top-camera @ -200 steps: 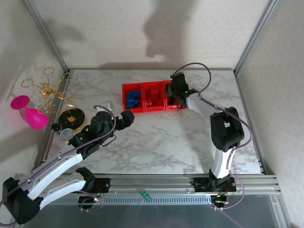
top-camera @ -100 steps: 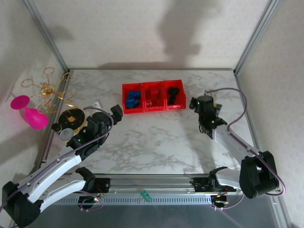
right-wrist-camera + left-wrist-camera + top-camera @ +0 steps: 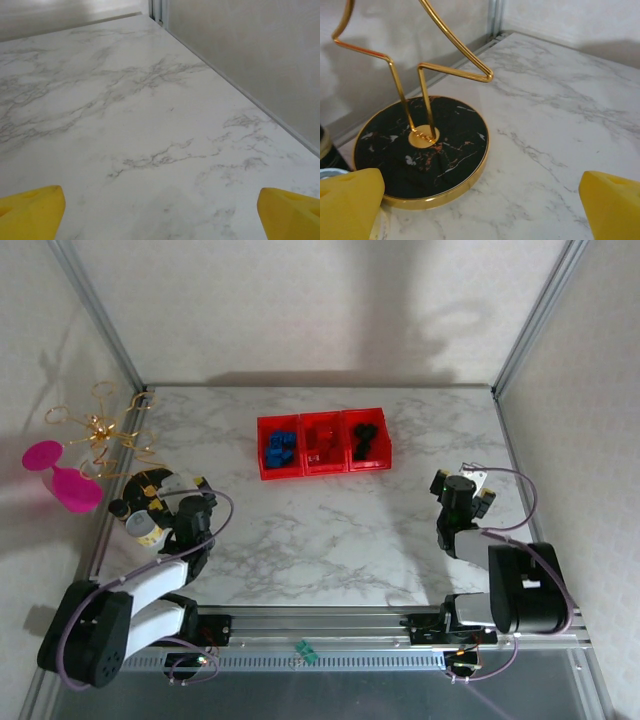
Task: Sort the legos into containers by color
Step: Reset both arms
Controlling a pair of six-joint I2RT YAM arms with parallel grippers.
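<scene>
Three joined red bins [image 3: 322, 471] stand at the back middle of the marble table. The left bin holds blue legos [image 3: 279, 447], the middle one red legos [image 3: 322, 438], the right one black legos [image 3: 366, 442]. My left gripper [image 3: 172, 492] is folded back at the near left, open, with nothing between its yellow pads [image 3: 350, 202]; it faces the black and gold stand base [image 3: 420, 145]. My right gripper [image 3: 470, 488] is folded back at the near right, open over bare marble, yellow pads [image 3: 287, 210] wide apart.
A gold wire stand [image 3: 100, 430] on a black round base, a pink goblet [image 3: 62, 480] hanging from the stand and small cups sit at the left edge. Metal frame posts and walls border the table. A small green piece [image 3: 305, 651] lies on the front rail.
Both arms have pulled back from the middle toward their bases. The right gripper left the bins and swung to the near right; the left gripper retreated to the near left.
</scene>
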